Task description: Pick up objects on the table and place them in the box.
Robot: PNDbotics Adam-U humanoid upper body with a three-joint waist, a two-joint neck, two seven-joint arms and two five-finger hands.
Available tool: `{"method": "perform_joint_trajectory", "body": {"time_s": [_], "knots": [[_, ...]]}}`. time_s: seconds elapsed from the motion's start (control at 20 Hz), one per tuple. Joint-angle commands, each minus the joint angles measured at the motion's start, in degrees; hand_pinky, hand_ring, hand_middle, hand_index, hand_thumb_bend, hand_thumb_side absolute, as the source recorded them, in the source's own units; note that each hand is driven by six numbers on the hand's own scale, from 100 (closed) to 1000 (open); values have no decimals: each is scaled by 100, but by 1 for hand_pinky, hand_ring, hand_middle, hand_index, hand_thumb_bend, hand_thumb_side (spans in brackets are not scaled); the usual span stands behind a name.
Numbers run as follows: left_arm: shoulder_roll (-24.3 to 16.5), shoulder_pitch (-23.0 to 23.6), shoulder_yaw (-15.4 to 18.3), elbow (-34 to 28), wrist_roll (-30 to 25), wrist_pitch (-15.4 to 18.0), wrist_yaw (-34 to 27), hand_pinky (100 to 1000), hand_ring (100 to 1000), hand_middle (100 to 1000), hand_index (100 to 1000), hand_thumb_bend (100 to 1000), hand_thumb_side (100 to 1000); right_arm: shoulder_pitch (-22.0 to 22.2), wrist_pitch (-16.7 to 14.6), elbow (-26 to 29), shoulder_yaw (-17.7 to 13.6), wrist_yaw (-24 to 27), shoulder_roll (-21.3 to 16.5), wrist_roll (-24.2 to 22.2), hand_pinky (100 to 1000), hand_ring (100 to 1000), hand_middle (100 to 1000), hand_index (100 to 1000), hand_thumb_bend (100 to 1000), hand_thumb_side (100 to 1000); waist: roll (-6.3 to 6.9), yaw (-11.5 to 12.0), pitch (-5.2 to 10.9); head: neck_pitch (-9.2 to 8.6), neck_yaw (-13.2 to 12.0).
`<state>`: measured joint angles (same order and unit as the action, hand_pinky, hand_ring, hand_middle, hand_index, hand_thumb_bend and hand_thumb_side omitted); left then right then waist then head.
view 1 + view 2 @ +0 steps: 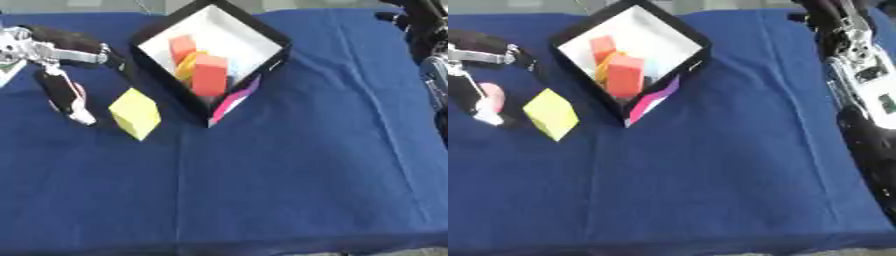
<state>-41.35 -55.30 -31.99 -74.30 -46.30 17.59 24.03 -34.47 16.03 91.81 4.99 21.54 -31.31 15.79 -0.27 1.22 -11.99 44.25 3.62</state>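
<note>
One matte yellow cube [135,113] beside black-rimmed box [271,36]

My left hand [66,95] hangs just left of the yellow block [135,113], a narrow gap between us. Far and right of the block stands the black box [210,50], its near wall blocking that side. The blue cloth [297,180] nearer me lies bare and passable.
</note>
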Motion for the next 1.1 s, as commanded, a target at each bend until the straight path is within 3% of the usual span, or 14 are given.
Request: {"method": "perform_joint_trajectory", "body": {"time_s": [0.05,0.45,0.65,0.75,0.8,1.1], "knots": [[-49,-156,43,-4,-566,649,148,903,870,780,843,629,156,-77,-15,51,-41,6,-82,2,819,900,793,857,152,586,44,0,115,-13,-14],[30,-203,59,-2,-484,772,531,915,899,808,864,723,116,-71,-7,39,-33,1,-70,-8,820,900,793,857,159,593,43,-6,116,-13,-15],[88,-175,58,31,-371,788,696,915,899,810,877,716,128,-73,-5,34,-36,-3,-75,-9,821,900,794,857,160,593,41,-22,110,-13,-7],[123,-181,59,58,-338,785,725,916,913,816,882,686,180,-74,-3,31,-35,-1,-71,-10,821,901,794,857,164,588,43,-31,110,-13,-14],[145,-192,59,68,-327,785,729,917,915,818,884,711,143,-74,-3,30,-33,0,-67,-11,821,901,794,857,160,593,43,-33,111,-13,-16],[279,-265,29,135,-340,810,792,918,916,821,886,724,162,-84,-3,25,-25,3,-52,-19,821,901,795,857,160,593,35,-48,117,-13,-39]]}}
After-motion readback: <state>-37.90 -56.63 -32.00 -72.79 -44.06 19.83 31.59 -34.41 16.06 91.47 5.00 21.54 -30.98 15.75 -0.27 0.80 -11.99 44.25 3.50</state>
